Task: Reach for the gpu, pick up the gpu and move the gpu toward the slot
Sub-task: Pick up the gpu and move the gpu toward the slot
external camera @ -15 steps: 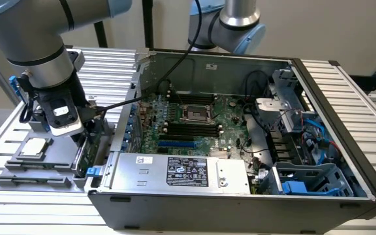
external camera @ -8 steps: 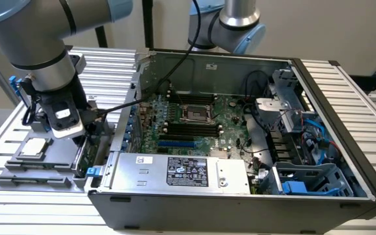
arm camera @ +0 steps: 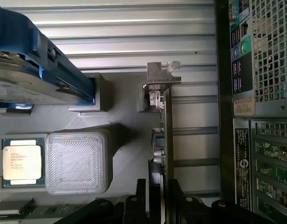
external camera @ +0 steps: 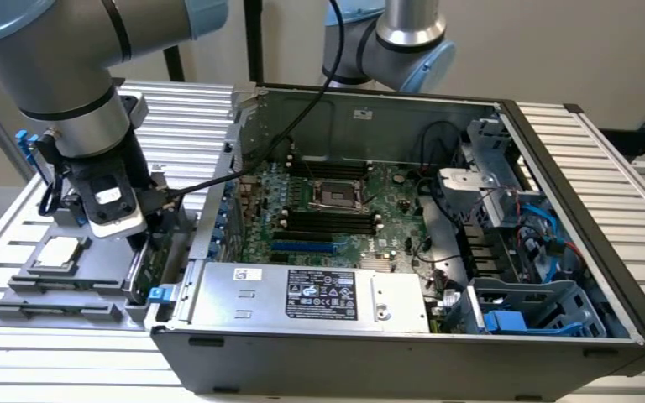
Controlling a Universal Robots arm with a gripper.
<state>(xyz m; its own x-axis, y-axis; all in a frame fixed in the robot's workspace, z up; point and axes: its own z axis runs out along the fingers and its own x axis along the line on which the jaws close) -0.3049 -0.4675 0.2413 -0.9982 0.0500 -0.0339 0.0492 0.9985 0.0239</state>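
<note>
we're seeing the gpu (arm camera: pixel 167 135), a thin green card w/ silver bracket, standing on edge in the grey holder (arm camera: pixel 120 154) beside the pc case (arm camera: pixel 226 116). the gripper (arm camera: pixel 158 205) is straddling it, jaws clamped on it. print on the cpu chip (arm camera: pixel 22 162) & case label (arm camera: pixel 241 163) is unreadable.

Green circuit-board gpu (arm camera: pixel 168 133), shiny metal bracket (arm camera: pixel 161 74), ribbed metal table (arm camera: pixel 134 28)
</note>
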